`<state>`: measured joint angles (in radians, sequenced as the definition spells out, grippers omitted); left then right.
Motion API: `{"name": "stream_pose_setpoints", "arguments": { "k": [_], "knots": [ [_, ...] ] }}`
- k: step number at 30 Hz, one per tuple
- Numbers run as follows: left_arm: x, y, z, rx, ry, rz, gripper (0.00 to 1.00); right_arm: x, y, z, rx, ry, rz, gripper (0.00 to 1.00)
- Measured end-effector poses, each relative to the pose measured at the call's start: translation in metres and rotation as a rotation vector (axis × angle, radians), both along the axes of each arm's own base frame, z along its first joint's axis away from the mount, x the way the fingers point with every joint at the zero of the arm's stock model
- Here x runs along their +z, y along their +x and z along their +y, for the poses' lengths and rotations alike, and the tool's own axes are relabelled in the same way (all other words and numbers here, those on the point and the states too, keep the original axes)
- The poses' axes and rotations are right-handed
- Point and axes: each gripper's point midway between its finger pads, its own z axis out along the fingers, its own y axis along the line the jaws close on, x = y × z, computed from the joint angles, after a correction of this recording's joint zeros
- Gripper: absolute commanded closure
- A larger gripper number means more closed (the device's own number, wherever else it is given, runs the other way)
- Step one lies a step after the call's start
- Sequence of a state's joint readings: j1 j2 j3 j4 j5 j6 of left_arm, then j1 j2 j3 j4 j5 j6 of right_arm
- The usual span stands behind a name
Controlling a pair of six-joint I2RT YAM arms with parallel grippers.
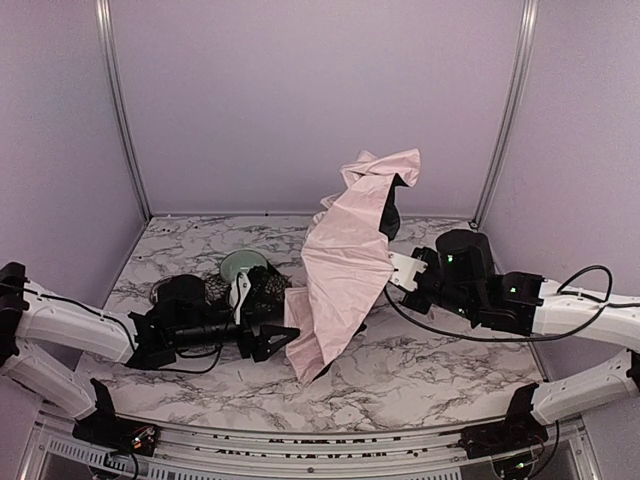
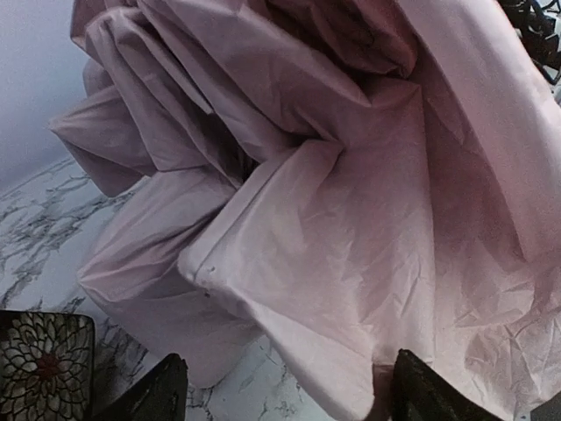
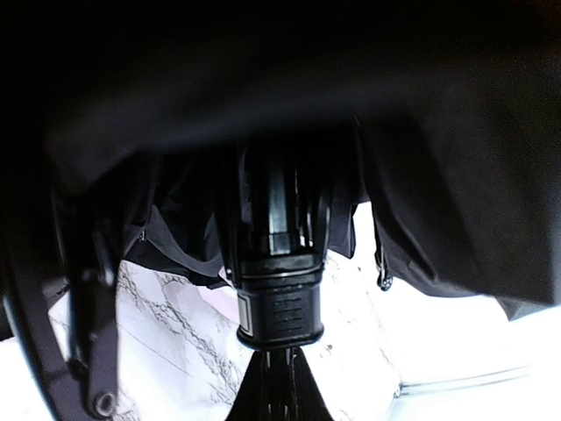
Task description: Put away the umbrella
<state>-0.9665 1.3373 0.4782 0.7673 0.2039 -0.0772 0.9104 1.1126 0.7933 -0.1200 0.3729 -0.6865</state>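
Observation:
The umbrella [image 1: 345, 270] is half collapsed, its pale pink fabric standing in a crumpled heap at the table's middle, with black lining showing at the top. My left gripper [image 1: 280, 341] is open at the fabric's lower left edge. In the left wrist view the pink folds [image 2: 333, 202] fill the frame, and a fabric edge hangs between my open fingers [image 2: 158, 395], close to the right one. My right gripper [image 1: 398, 270] reaches in under the canopy from the right. In the right wrist view it [image 3: 276, 390] is shut on the thin black shaft just below the black runner collar [image 3: 280, 298]. The pink handle is hidden.
A dark floral-patterned mat [image 1: 262, 290] lies behind my left gripper and also shows in the left wrist view [image 2: 44, 364]. A pale green round object [image 1: 243, 264] sits beyond it. The enclosure walls stand at the back and sides. Cables [image 1: 450, 335] trail by the right arm.

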Motion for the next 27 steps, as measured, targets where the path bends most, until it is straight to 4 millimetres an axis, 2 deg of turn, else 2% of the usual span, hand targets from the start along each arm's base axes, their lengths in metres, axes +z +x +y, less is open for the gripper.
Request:
{"name": "stream_pose_setpoints", "arguments": {
  "k": [3,5,8,12,15,18,23,27],
  "knots": [
    [-0.024,0.001,-0.015,-0.035,0.026,0.072,0.61,-0.001,-0.004,0.006,0.038,0.015,0.018,1.0],
    [-0.032,0.002,-0.021,-0.054,0.022,0.082,0.76,-0.002,-0.009,0.012,0.078,0.032,0.035,1.0],
    [-0.036,0.006,-0.027,-0.056,0.003,0.06,0.89,0.002,-0.022,0.023,0.162,0.076,0.068,1.0],
    [-0.036,0.015,-0.034,-0.05,-0.04,-0.02,1.0,0.019,-0.046,0.034,0.294,0.159,0.085,1.0],
    [-0.035,0.026,-0.036,-0.022,-0.076,-0.11,1.0,0.025,-0.061,0.037,0.359,0.18,0.099,1.0],
    [-0.034,0.041,-0.039,0.019,-0.097,-0.194,1.0,0.018,-0.076,0.04,0.398,0.155,0.115,1.0],
    [-0.027,0.063,-0.053,0.054,-0.125,-0.322,1.0,-0.022,-0.115,0.046,0.515,0.028,0.169,1.0],
    [-0.024,0.071,-0.049,0.071,-0.134,-0.373,1.0,-0.052,-0.126,0.042,0.555,-0.071,0.218,1.0]
  ]
}}
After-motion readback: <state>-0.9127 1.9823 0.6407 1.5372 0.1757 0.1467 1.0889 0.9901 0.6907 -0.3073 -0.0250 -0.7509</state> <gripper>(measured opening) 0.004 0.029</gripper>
